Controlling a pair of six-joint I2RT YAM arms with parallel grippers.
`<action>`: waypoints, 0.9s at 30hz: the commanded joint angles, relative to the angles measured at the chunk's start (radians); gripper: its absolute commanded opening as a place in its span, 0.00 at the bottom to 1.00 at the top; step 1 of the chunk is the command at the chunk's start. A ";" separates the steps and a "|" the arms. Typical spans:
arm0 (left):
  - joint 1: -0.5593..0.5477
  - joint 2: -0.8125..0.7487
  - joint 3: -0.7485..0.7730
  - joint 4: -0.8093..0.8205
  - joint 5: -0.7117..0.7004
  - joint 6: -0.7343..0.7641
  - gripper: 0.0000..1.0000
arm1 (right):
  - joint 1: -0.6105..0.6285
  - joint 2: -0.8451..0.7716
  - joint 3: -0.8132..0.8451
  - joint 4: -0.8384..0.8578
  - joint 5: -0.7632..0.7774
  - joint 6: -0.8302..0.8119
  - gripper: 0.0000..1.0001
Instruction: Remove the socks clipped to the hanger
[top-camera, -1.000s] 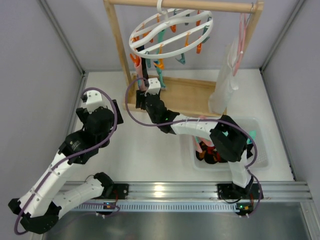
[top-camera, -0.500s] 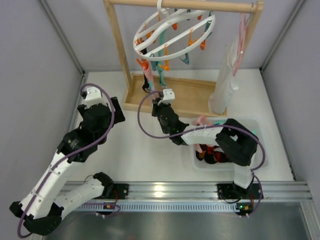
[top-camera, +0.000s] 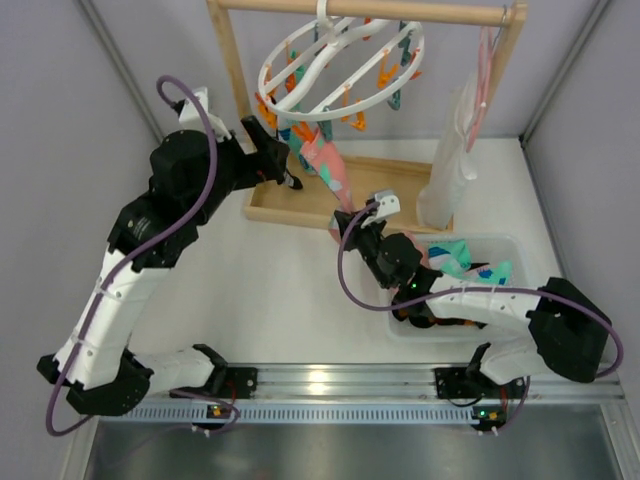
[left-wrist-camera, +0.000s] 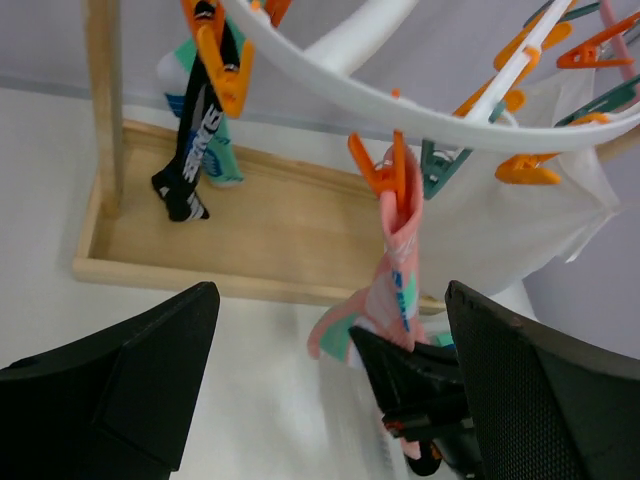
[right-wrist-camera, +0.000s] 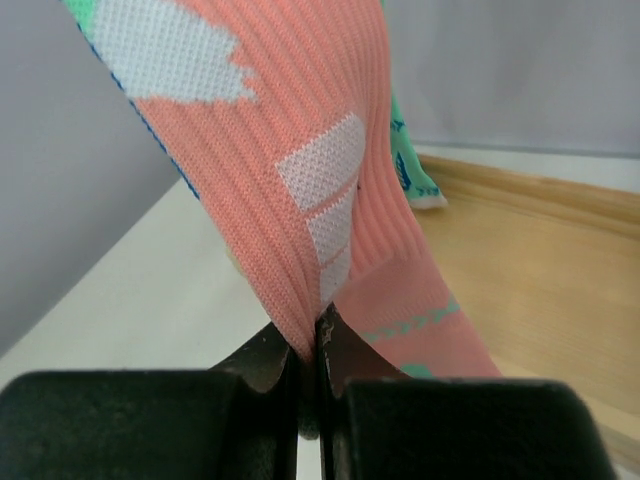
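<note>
The hanger (top-camera: 345, 100), a white ring with orange and teal clothespins, hangs from the wooden rack's top bar. A pink sock (top-camera: 327, 167) is held by an orange clothespin (left-wrist-camera: 385, 172) and stretches down and right, taut. My right gripper (top-camera: 350, 222) is shut on its lower end; the wrist view shows the jaws (right-wrist-camera: 318, 335) pinching the ribbed pink fabric (right-wrist-camera: 300, 210). My left gripper (top-camera: 287, 176) is open just left of the sock, below the ring, with nothing between its fingers (left-wrist-camera: 330, 300). A black sock with white marks (left-wrist-camera: 193, 150) and a teal sock (left-wrist-camera: 222, 160) hang from clips further left.
The wooden rack's post (top-camera: 235, 90) and base tray (top-camera: 390, 190) stand behind the grippers. A long white garment (top-camera: 448, 175) hangs on a thin pink hanger (top-camera: 485, 70) at the right. A clear bin (top-camera: 520, 300) holding loose socks sits on the table at the right.
My right gripper has shut on the pink sock and drawn back right toward the bin, pulling the sock taut. My left arm has risen and reached in beside the hanger, which swung.
</note>
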 joint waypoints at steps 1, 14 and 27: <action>-0.001 0.112 0.130 0.030 0.049 -0.023 0.98 | 0.003 -0.077 -0.038 -0.056 -0.064 0.012 0.00; -0.041 0.261 0.206 0.151 0.083 -0.081 0.91 | 0.005 -0.178 -0.059 -0.180 -0.167 0.104 0.00; -0.067 0.344 0.199 0.197 0.006 -0.055 0.67 | 0.014 -0.213 -0.067 -0.194 -0.216 0.145 0.00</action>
